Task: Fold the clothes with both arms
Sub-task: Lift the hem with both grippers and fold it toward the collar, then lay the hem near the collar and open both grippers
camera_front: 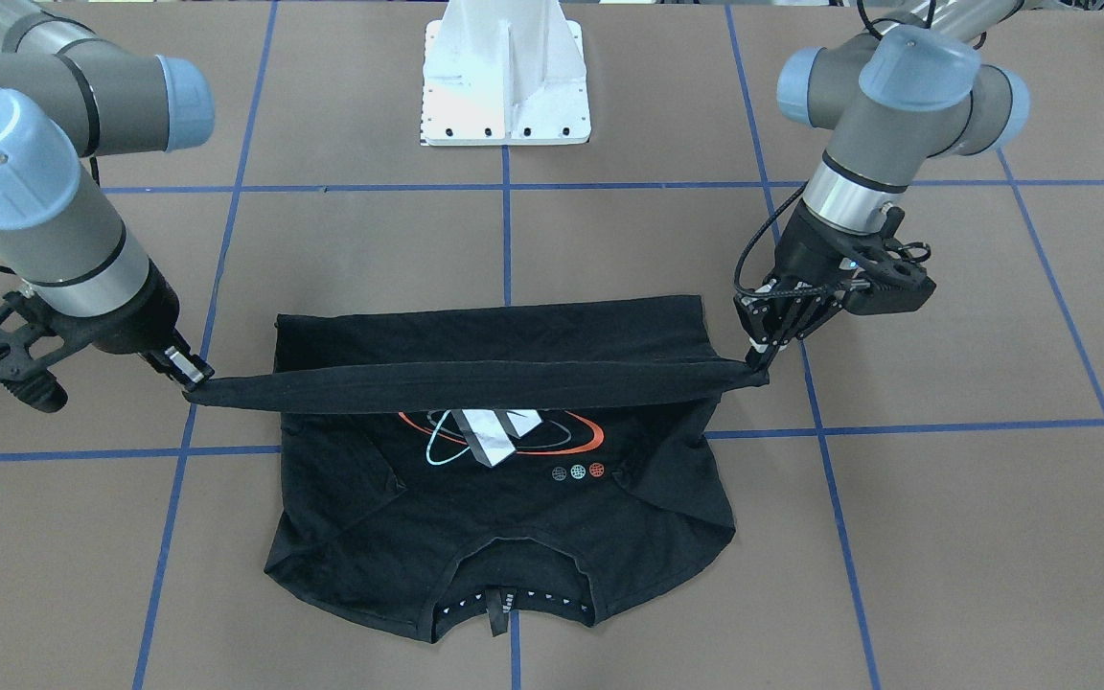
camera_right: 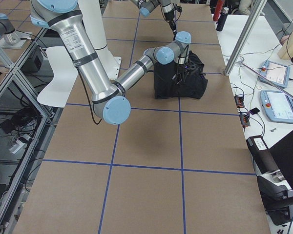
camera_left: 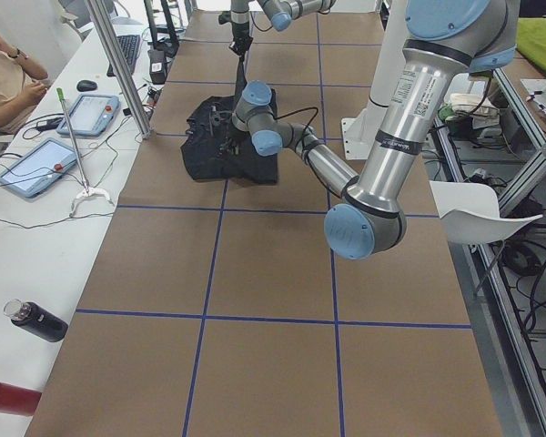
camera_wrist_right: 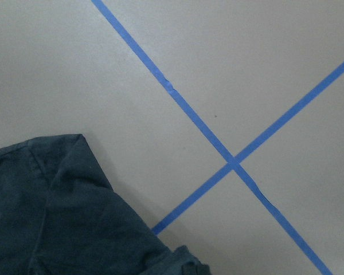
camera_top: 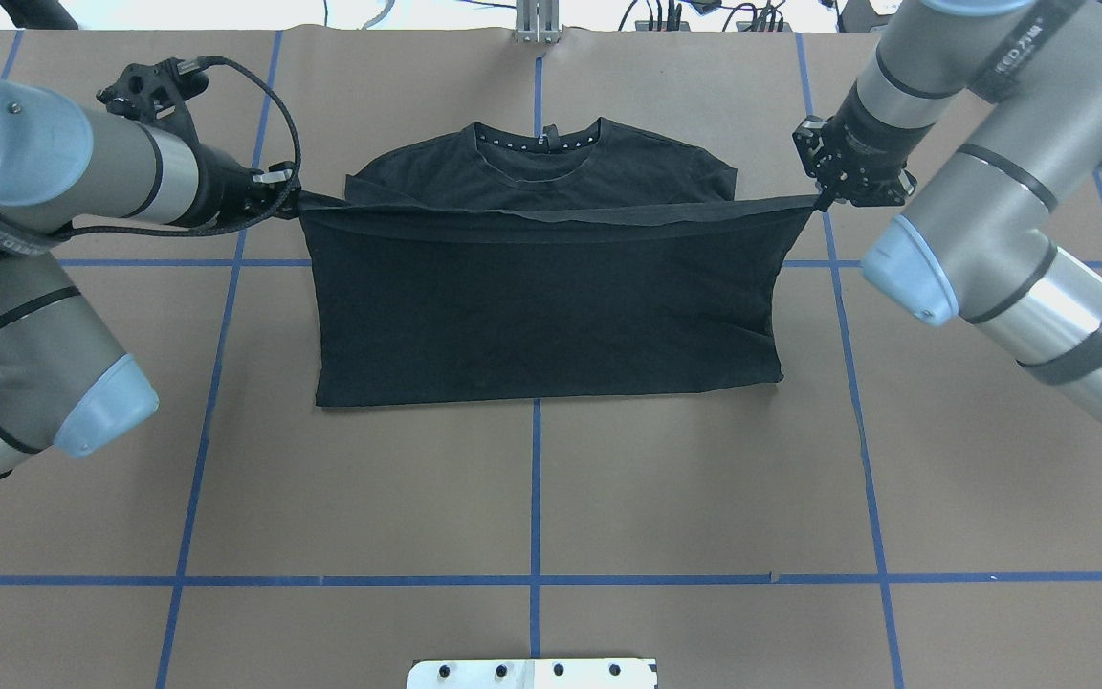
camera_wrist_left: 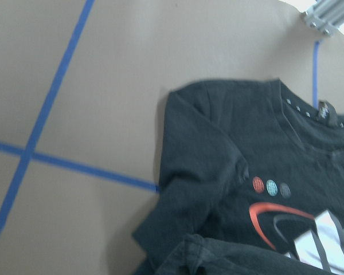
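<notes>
The black T-shirt (camera_front: pixel 514 517) lies on the brown table, collar towards the operators' side. Its hem edge (camera_front: pixel 475 383) is lifted and stretched taut between both grippers, above the white-grey logo (camera_front: pixel 499 436). My left gripper (camera_front: pixel 761 362) is shut on one hem corner; it also shows in the overhead view (camera_top: pixel 295 199). My right gripper (camera_front: pixel 193 381) is shut on the other corner, and shows overhead too (camera_top: pixel 819 199). In the overhead view the plain back of the shirt (camera_top: pixel 541 306) slopes up to the hem. The left wrist view shows the logo (camera_wrist_left: pixel 327 238) and a sleeve.
The white pedestal base (camera_front: pixel 506 86) stands behind the shirt on the robot's side. Blue tape lines (camera_top: pixel 536 488) grid the table. A side bench with tablets (camera_left: pixel 36 168) and a bottle (camera_left: pixel 36 320) runs along the far edge.
</notes>
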Controlling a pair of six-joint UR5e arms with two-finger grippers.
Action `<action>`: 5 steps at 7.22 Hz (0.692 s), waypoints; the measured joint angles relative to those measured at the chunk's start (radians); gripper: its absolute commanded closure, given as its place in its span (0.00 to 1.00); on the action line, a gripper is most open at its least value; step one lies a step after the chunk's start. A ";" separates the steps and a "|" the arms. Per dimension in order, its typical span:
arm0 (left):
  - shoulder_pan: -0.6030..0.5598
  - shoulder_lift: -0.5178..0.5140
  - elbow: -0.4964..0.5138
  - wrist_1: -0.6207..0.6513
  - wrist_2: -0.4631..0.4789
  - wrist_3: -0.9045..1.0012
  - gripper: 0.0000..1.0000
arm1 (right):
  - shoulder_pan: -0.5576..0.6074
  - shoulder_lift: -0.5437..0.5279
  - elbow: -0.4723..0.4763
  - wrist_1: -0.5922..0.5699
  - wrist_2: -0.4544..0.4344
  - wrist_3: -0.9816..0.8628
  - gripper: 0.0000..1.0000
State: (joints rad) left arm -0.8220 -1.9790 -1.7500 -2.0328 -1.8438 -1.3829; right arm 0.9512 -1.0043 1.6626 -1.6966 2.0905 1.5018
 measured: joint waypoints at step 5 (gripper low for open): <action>-0.033 -0.135 0.299 -0.145 0.043 0.018 1.00 | 0.003 0.110 -0.327 0.233 -0.053 -0.010 1.00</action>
State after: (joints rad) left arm -0.8546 -2.1140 -1.4508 -2.1778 -1.8005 -1.3651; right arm 0.9538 -0.8944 1.3360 -1.4635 2.0373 1.4917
